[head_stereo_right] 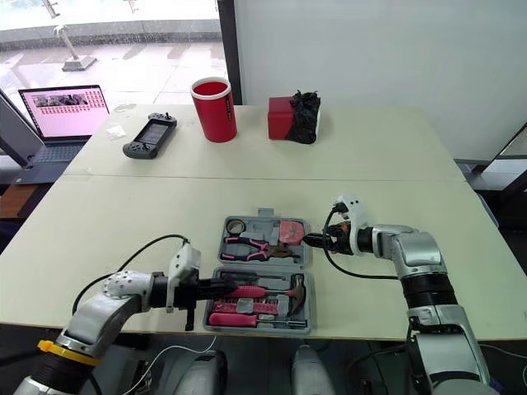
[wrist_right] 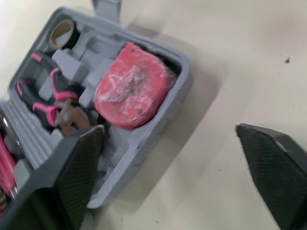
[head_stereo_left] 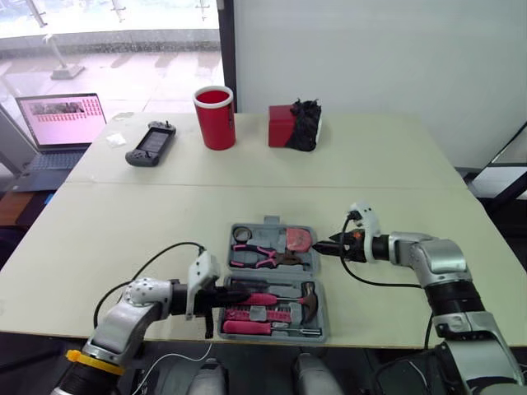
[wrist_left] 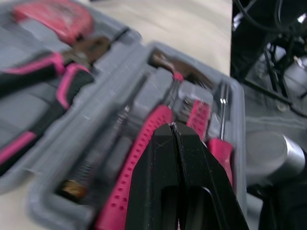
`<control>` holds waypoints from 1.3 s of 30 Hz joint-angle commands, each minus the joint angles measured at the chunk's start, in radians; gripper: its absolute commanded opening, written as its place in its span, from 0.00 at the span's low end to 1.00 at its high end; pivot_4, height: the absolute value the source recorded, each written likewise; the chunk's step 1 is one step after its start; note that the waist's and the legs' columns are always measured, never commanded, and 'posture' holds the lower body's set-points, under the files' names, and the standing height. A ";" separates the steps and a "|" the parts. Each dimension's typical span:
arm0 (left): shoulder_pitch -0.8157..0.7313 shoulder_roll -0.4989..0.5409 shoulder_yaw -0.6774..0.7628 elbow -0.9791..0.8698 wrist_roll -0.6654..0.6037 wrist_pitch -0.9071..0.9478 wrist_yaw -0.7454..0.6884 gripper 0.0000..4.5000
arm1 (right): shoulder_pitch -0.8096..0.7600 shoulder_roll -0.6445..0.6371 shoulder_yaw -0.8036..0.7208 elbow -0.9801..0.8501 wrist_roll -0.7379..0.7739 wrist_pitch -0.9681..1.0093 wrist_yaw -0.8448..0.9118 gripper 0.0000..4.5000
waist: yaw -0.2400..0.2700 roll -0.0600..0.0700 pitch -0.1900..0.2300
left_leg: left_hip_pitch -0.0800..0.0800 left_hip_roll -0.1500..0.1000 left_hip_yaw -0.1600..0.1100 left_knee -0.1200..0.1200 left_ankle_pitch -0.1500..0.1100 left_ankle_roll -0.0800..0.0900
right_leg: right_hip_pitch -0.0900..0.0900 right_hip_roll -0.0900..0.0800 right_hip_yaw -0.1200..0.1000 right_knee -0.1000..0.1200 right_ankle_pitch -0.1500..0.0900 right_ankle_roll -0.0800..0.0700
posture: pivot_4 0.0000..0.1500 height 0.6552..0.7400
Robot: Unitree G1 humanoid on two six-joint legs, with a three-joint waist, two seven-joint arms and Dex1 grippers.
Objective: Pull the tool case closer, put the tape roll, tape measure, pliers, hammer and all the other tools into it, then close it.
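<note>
Left gripper point(wrist_left: 172, 128) closed, empty, over hammer point(wrist_left: 138, 160) | right gripper point(wrist_right: 168, 129) wide open, straddling case point(wrist_right: 185, 72) right rim beside tape measure point(wrist_right: 132, 86)

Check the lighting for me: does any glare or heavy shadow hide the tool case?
Left eye view: the window is washed out by daylight, but the table is evenly lit and the tool case is free of glare. Right wrist view: only a soft shadow lies on the table beside the case wall; the tape measure is plainly lit.
</note>
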State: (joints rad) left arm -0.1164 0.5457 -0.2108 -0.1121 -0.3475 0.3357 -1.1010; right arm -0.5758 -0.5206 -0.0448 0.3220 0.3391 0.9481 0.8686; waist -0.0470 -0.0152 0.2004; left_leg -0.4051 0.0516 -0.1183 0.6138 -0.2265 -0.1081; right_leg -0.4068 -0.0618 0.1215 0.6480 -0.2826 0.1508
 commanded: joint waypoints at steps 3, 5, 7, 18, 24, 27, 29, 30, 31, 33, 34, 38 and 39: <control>-0.013 -0.008 -0.086 0.021 0.080 -0.026 0.007 0.00 | -0.084 0.093 -0.078 0.132 0.051 0.029 -0.089 0.98 | -0.011 0.000 0.000 | 0.000 0.000 0.000 0.000 0.000 0.000 | 0.000 0.000 0.000 0.000 0.000 0.000 | 1.00 1.00; -0.019 -0.018 -0.108 0.044 0.097 -0.019 0.012 0.00 | -0.117 0.126 -0.090 0.211 0.048 -0.005 -0.110 0.98 | -0.020 0.000 0.000 | 0.000 0.000 0.000 0.000 0.000 0.000 | 0.000 0.000 0.000 0.001 0.000 0.000 | 1.00 1.00; -0.023 -0.014 -0.137 0.071 0.133 -0.009 0.019 0.00 | -0.156 0.164 -0.106 0.292 0.052 -0.037 -0.125 0.98 | -0.024 0.001 -0.001 | 0.001 0.000 0.000 0.000 0.000 0.000 | 0.001 0.000 0.000 0.000 0.000 0.000 | 1.00 1.00; -0.010 0.005 -0.166 0.086 0.175 0.025 0.045 0.00 | -0.200 0.240 -0.136 0.373 0.132 0.018 0.002 0.98 | -0.030 0.002 -0.002 | 0.015 0.000 0.000 -0.003 0.000 0.000 | 0.013 0.000 0.000 0.000 -0.001 0.001 | 1.00 1.00; 0.008 0.003 -0.163 0.072 0.172 0.024 0.061 0.00 | -0.168 0.226 -0.171 0.279 0.244 0.115 0.111 0.98 | -0.032 0.002 -0.002 | 0.014 0.000 0.000 -0.003 0.000 0.000 | 0.013 0.000 0.001 0.000 -0.001 0.001 | 1.00 1.00; 0.011 -0.003 -0.151 0.062 0.165 0.028 0.076 0.00 | -0.152 0.218 -0.169 0.233 0.271 0.125 0.144 0.98 | -0.035 0.002 -0.002 | 0.015 0.000 0.000 -0.003 0.000 0.000 | 0.013 0.001 0.000 0.000 -0.001 0.001 | 1.00 1.00; 0.015 -0.006 -0.126 0.045 0.149 0.032 0.089 0.00 | -0.144 0.207 -0.166 0.201 0.288 0.133 0.165 0.98 | -0.034 0.002 -0.002 | 0.014 0.000 0.000 -0.003 0.000 0.000 | 0.013 0.000 0.000 0.000 -0.001 0.001 | 1.00 1.00; 0.020 -0.005 -0.108 0.030 0.138 0.036 0.098 0.00 | -0.138 0.199 -0.163 0.183 0.295 0.135 0.178 0.98 | -0.032 0.002 -0.002 | 0.014 0.000 0.000 -0.003 0.000 0.000 | 0.013 0.000 0.000 -0.001 -0.001 0.001 | 1.00 1.00; 0.025 0.000 -0.092 0.010 0.127 0.045 0.105 0.00 | -0.133 0.191 -0.161 0.168 0.301 0.138 0.187 0.98 | -0.031 0.002 -0.002 | 0.014 0.000 0.000 -0.003 0.000 0.000 | 0.013 0.000 0.001 -0.001 -0.001 0.001 | 1.00 1.00; 0.038 0.022 -0.063 -0.048 0.107 0.058 0.108 0.00 | -0.122 0.178 -0.159 0.139 0.316 0.142 0.207 0.98 | -0.029 0.002 -0.001 | 0.014 0.000 0.000 -0.003 0.000 0.000 | 0.013 0.000 0.001 -0.001 -0.001 0.001 | 1.00 1.00; 0.047 0.029 -0.044 -0.086 0.086 0.069 0.109 0.00 | -0.116 0.174 -0.161 0.126 0.325 0.143 0.215 0.98 | -0.029 0.002 -0.001 | 0.013 0.000 0.000 -0.003 0.000 0.000 | 0.012 0.000 0.001 -0.001 -0.001 0.001 | 1.00 1.00; 0.096 0.040 0.092 -0.246 -0.041 0.144 0.150 0.00 | -0.085 0.153 -0.164 0.070 0.358 0.137 0.245 0.98 | -0.026 0.002 0.000 | 0.011 0.000 0.000 -0.003 0.000 0.000 | 0.010 0.000 0.001 0.000 -0.002 -0.001 | 1.00 1.00; 0.111 0.043 0.127 -0.273 -0.074 0.164 0.156 0.00 | -0.081 0.149 -0.165 0.063 0.366 0.139 0.249 0.98 | -0.025 0.002 0.000 | 0.011 0.000 0.000 -0.003 0.000 0.000 | 0.010 0.000 0.001 -0.001 -0.002 -0.001 | 1.00 1.00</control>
State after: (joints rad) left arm -0.0155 0.5837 -0.1452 -0.3082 -0.3520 0.4760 -0.9560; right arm -0.6507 -0.3637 -0.1991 0.4328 0.6594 1.0856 1.0883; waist -0.0721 -0.0129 0.1999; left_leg -0.3948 0.0519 -0.1183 0.6107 -0.2266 -0.1078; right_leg -0.3973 -0.0615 0.1221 0.6472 -0.2851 0.1494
